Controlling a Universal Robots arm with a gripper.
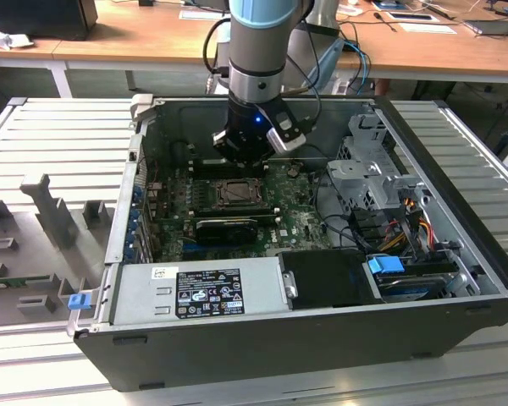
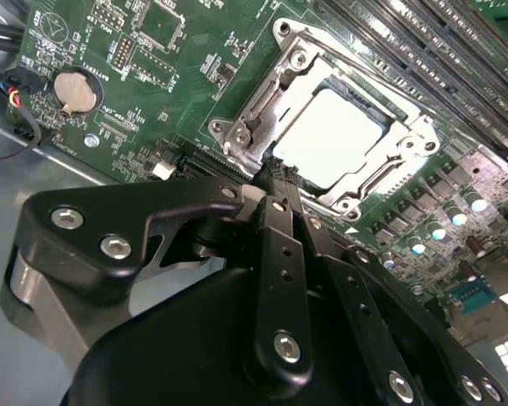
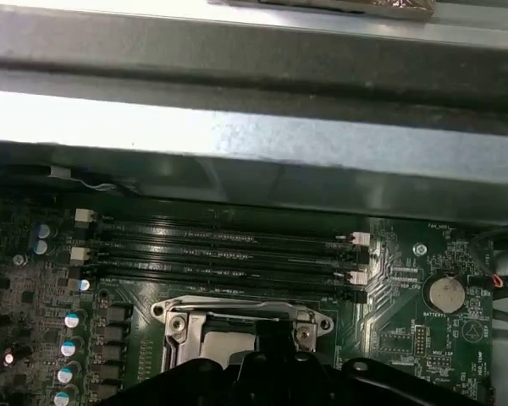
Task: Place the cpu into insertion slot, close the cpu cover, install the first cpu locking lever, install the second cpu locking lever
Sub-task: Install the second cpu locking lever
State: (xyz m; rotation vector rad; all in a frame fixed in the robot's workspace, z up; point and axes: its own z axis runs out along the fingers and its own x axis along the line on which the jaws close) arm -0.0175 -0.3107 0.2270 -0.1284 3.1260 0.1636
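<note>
cpu (image 2: pixel 330 135) seated in insertion slot (image 2: pixel 292 80), cpu cover (image 2: pixel 262 101) down; gripper (image 2: pixel 275 173) pinched narrow at cover edge, 2 levers left.

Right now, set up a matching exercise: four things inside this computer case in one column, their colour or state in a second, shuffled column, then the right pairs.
Things:
1. cpu
2. cpu cover
3. gripper
4. coin battery

Colour or state:
A. black, tips at the cover's edge
B. round and silver, on the green board
C. pale silvery square, seated in the insertion slot
D. silver frame lying flat around the chip

Pairs: 1-C, 2-D, 3-A, 4-B
</note>
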